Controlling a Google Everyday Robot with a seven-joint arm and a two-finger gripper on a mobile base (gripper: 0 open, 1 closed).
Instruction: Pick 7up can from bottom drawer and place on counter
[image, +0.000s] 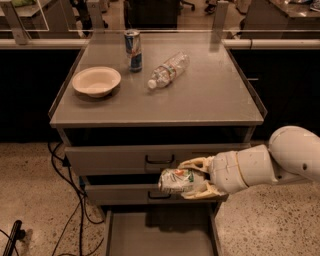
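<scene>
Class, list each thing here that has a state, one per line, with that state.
claw: shut on the 7up can, above the bottom drawer
7up can: on its side, held in the claw
bottom drawer: pulled open
two upper drawers: shut
blue can: upright on the counter
bottle: lying on its side
bowl: upright

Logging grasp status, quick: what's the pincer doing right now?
Pincer: shut on the 7up can, in front of the drawer fronts, above the open bottom drawer.
</scene>
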